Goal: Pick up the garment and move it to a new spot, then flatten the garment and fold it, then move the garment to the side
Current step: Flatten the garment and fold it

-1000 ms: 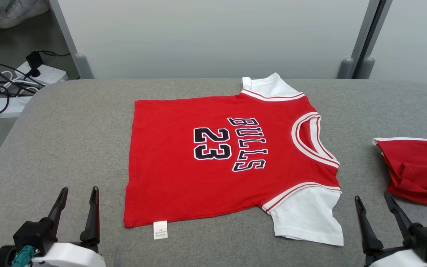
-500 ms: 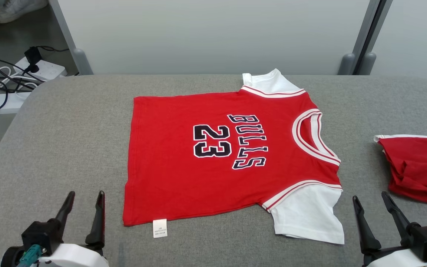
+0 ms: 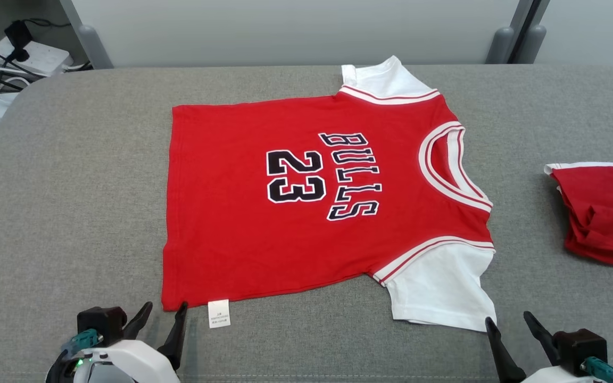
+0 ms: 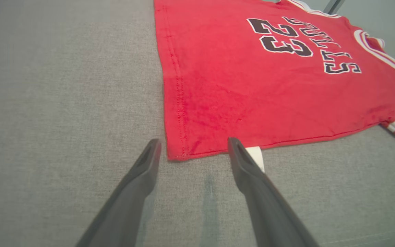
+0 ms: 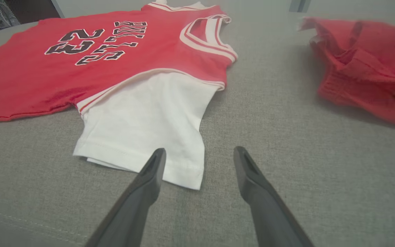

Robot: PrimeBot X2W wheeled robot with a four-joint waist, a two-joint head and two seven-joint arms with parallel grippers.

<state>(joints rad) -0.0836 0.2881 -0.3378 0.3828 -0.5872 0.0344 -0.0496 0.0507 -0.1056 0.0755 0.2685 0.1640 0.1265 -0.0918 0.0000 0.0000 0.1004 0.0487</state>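
A small red basketball jersey [image 3: 306, 197] printed BULLS 23 in black, with white short sleeves, lies spread flat and face up in the middle of a grey fabric-covered table [image 3: 72, 186], neck toward the robot's right and hem toward its left. The left gripper [image 3: 166, 306] sits low at the near hem corner, its two dark fingers apart and empty, with the corner just between their tips beside a white care label [image 3: 218, 314]. The right gripper [image 3: 507, 317], likewise spread and empty, points at the outer corner of the near white sleeve [image 3: 439, 287]. A second red garment [image 3: 604, 213] lies crumpled well apart at the right. The jersey looks like light, soft knit — it should sag and drape once lifted, so a single pinch would likely bunch it. The near hem corner and the near sleeve look like the sensible holds, one for each gripper.
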